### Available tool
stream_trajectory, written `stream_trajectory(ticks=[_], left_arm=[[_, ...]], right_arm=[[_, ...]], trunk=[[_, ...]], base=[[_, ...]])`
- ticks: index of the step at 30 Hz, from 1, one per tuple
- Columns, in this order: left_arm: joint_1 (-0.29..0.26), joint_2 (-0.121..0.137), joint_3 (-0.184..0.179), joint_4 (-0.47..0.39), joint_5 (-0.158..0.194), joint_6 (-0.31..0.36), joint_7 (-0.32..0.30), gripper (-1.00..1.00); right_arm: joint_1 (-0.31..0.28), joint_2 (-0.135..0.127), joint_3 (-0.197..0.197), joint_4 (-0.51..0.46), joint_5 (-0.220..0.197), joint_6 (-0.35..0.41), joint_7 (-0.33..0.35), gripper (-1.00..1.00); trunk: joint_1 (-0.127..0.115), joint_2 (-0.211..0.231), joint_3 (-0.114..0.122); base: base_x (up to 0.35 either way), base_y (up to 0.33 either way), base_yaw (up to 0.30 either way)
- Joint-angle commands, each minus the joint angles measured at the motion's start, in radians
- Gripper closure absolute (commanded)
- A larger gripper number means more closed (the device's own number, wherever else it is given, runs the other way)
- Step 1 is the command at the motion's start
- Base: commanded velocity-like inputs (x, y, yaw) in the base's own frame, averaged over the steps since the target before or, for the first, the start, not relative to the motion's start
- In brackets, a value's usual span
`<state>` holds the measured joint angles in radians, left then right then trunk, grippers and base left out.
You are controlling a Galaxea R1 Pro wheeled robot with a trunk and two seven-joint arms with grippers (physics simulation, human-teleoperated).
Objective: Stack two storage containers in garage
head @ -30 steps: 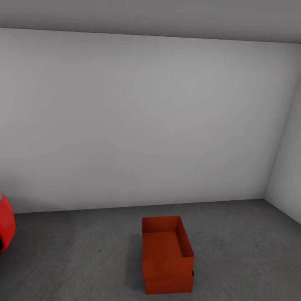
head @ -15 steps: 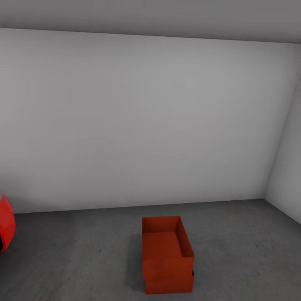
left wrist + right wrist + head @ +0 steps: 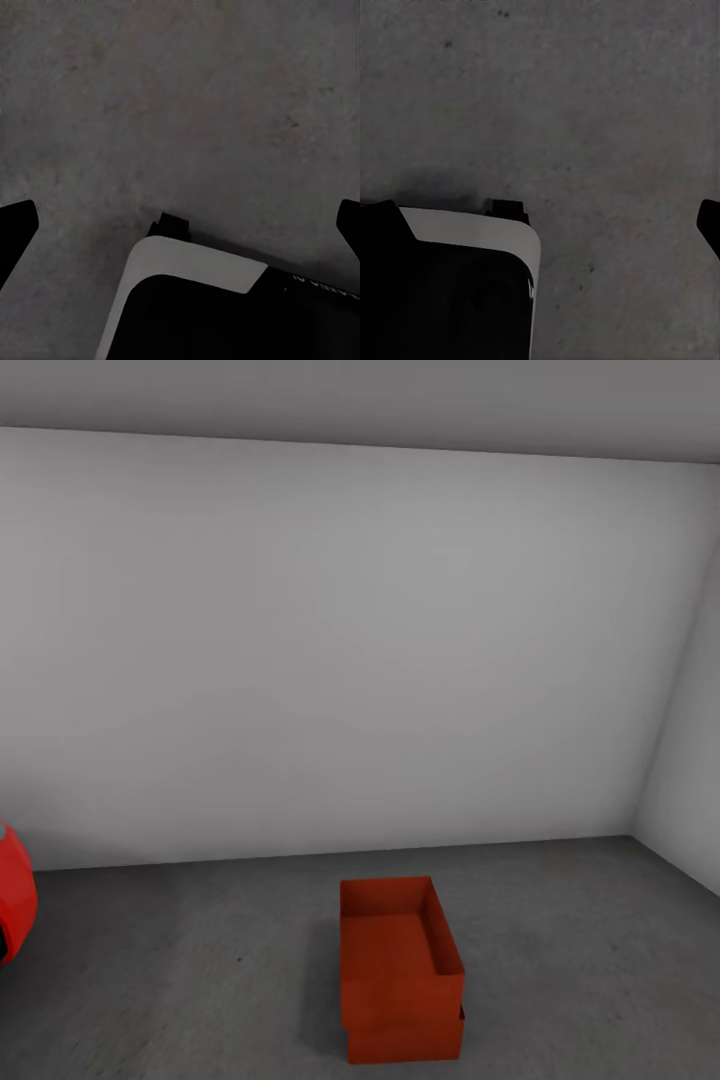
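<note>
Standing stacked on the garage floor (image 3: 560, 960), two storage containers (image 3: 400, 980) should be left untouched, jaws kept spread.

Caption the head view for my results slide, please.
Two storage containers stacked on the garage's concrete floor, a red car at left.
</note>
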<state>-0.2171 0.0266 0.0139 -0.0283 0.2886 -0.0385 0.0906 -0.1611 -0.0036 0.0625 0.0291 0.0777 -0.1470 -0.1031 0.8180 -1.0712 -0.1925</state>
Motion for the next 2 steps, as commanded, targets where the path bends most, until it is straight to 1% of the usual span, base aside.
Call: stream_trajectory(ticks=[1,2], left_arm=[[-0.001,0.0,0.001,0.0,0.003,-0.003,0.001,-1.0],[-0.001,0.0,0.0,-0.001,0.002,-0.003,0.001,-1.0]], right_arm=[[-0.001,0.0,0.006,0.003,0.009,-0.004,-0.006,-1.0],[-0.001,0.0,0.005,0.003,0.009,-0.004,-0.006,-1.0]], trunk=[[0.0,-0.001,-0.001],[0.0,-0.001,-0.001]], base=[[0.0,0.0,0.0],[0.0,0.0,0.0]])
